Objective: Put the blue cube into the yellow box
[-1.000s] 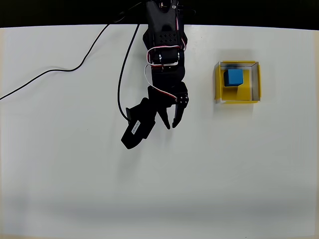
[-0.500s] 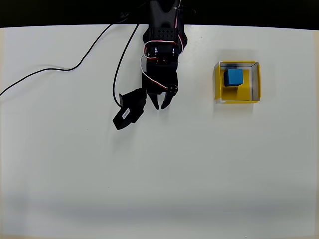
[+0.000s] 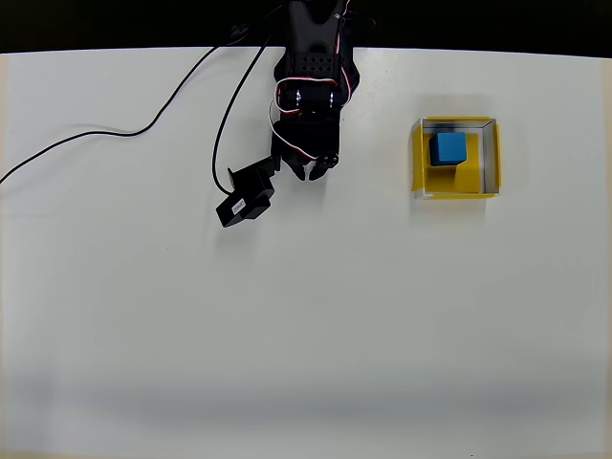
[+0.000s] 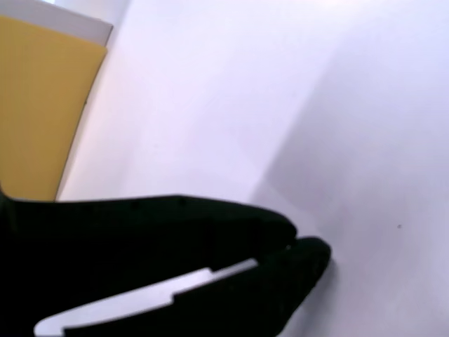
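- The table [image 3: 306, 335] is a plain matte white surface that takes up nearly all of the overhead view, evenly lit, with a faint grey band of shadow across its lower part.
- Beyond the table's far edge the room shows as a flat black strip along the top of the overhead view.
- A thin black cable [image 3: 115, 134] curves over the upper left of the table toward the arm's base.
- The black arm [image 3: 311, 76] reaches in from the top edge, with red and white wires looped on it.
- The gripper [image 3: 314, 174] hangs over bare table near the top centre; its fingertips meet at a point, jaws together and holding nothing.
- In the wrist view the black fingers [image 4: 210, 281] also lie closed, over white table.
- The yellow box [image 3: 419, 158] sits on the table to the right, well apart from the gripper.
- The blue cube [image 3: 447, 148] rests inside the box, in its upper half.
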